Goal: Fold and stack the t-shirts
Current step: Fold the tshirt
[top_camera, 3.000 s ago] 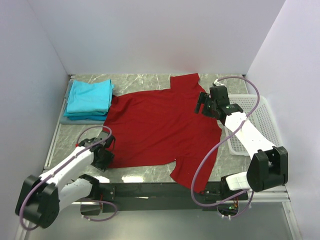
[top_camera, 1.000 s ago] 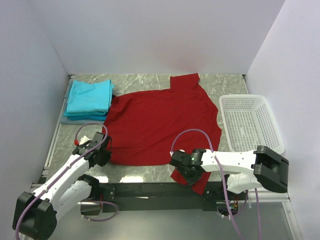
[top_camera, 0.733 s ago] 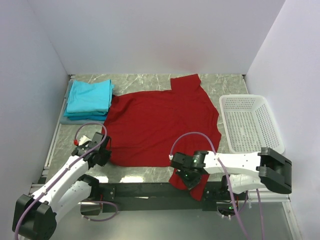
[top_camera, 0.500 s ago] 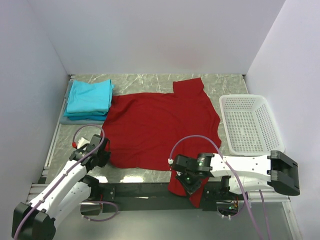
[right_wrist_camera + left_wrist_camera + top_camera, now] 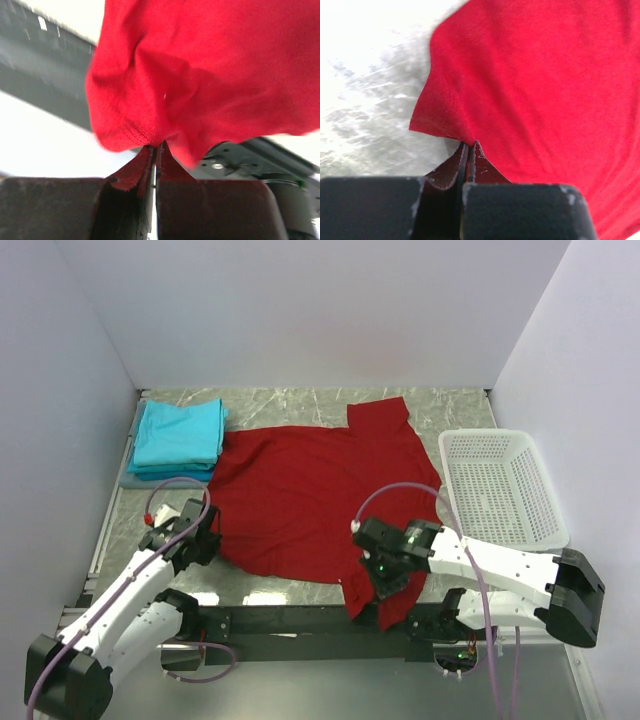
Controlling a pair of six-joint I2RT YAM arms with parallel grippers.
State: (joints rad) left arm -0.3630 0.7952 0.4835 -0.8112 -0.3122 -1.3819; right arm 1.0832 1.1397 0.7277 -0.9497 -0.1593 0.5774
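The red t-shirt [image 5: 320,490] is plain dark red all over, brighter scarlet in the wrist views. The teal t-shirts [image 5: 180,435] are a plain, light turquoise. The table [image 5: 290,400] is grey-green with pale marble veining. The basket [image 5: 500,490] is white with a fine lattice pattern. The arms [image 5: 500,565] are white with black joints, and their cables [image 5: 405,486] are mauve. The left gripper [image 5: 468,146] and right gripper [image 5: 156,147] are black. The rail [image 5: 290,622] is black, and the walls [image 5: 300,310] are pale lavender-white.

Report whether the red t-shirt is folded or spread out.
Spread out: the red t-shirt lies open, both sleeves out; the left gripper and right gripper each pinch its near edge.
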